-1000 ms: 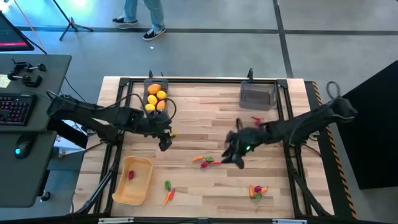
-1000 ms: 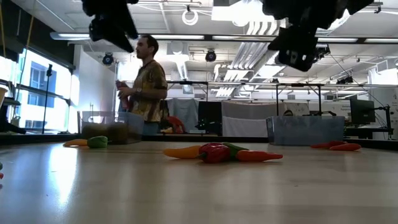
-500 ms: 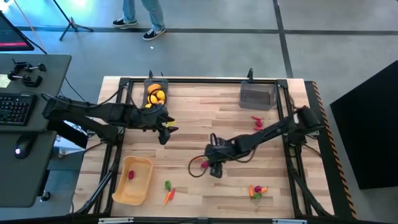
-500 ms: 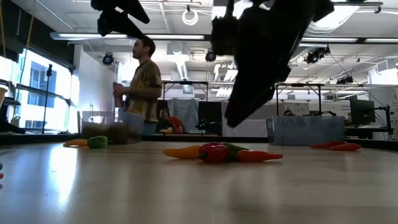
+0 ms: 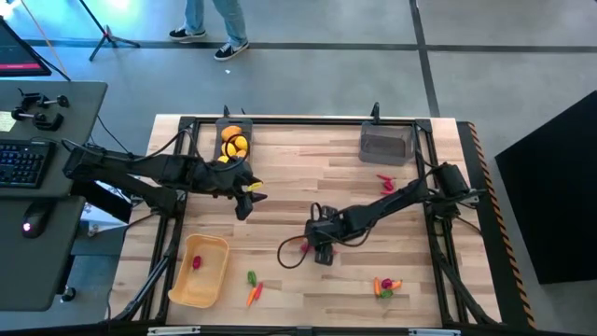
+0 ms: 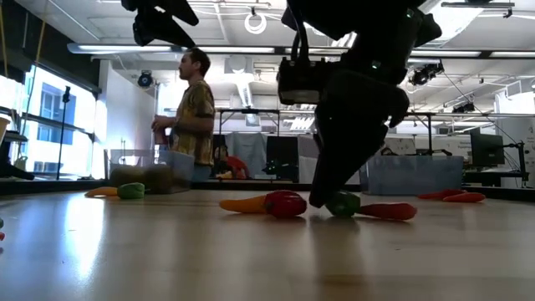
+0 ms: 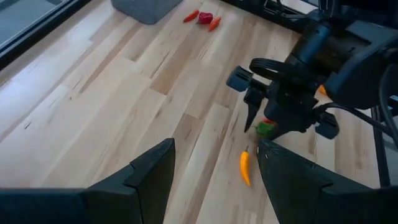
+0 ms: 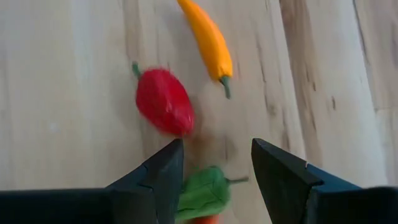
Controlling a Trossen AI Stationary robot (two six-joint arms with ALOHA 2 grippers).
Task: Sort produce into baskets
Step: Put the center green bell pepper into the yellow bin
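The right gripper [image 5: 320, 250] is low over the middle of the wooden table [image 5: 308, 177], directly above a small group of produce. In the right wrist view its two dark fingers [image 8: 283, 177] stand apart and hold nothing: between them lies a green piece [image 8: 204, 194], just beyond it a red rounded piece [image 8: 163, 102], and farther on a slim orange chilli [image 8: 207, 42]. The low view shows the same group on the table top, with the orange chilli [image 6: 244, 203] close to the red piece [image 6: 285, 203], and the green piece [image 6: 342, 203] under the gripper, joined to a red-orange tail. The left gripper [image 5: 247, 199] hovers above the table on the left side, near the dark grey bin [image 5: 232, 142] at the far left edge, which contains yellow and orange round fruits [image 5: 233, 143]. Its fingers [image 7: 149, 174] are also spread and empty in the left wrist view. A second dark grey bin [image 5: 385, 143] stands at the far right edge, and three small red pieces [image 5: 384, 181] lie on the table just in front of it. The tan-yellow tray [image 5: 198, 270] is at the near left corner with one small red piece [image 5: 198, 263] inside. Beside the tray, on the table, lie a green piece [image 5: 252, 277] and an orange carrot shape [image 5: 254, 295]. Another small mixed group [image 5: 386, 287] lies near the near right edge. A person [image 6: 191, 113] stands in the room behind the table.
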